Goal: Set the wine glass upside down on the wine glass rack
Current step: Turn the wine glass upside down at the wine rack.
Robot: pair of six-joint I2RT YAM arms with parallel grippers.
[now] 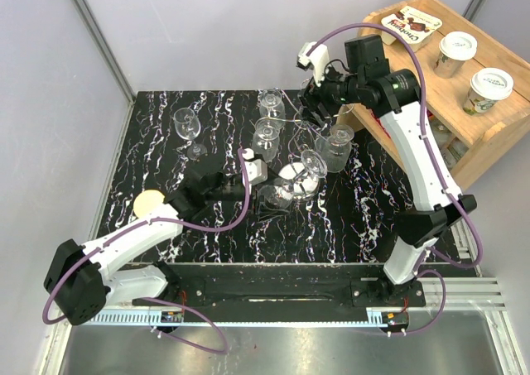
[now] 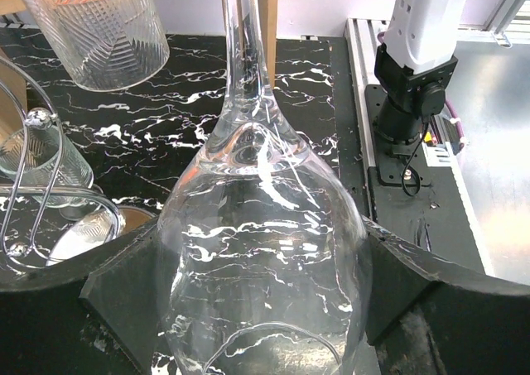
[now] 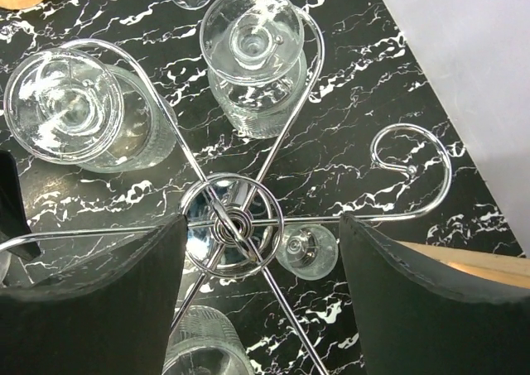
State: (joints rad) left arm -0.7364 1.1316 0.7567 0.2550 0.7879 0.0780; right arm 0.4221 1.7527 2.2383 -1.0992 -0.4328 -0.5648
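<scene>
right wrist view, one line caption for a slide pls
open right pincer above the chrome wine glass rack, upside-down glasses hanging from it, one empty curl

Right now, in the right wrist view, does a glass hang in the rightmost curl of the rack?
No, that curl of the wine glass rack is empty; only the marble table shows through it.

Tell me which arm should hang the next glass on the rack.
Left. The left gripper holds the wine glass by its bowl, beside the wine glass rack; the right gripper hangs open and empty over the rack's hub.
</scene>
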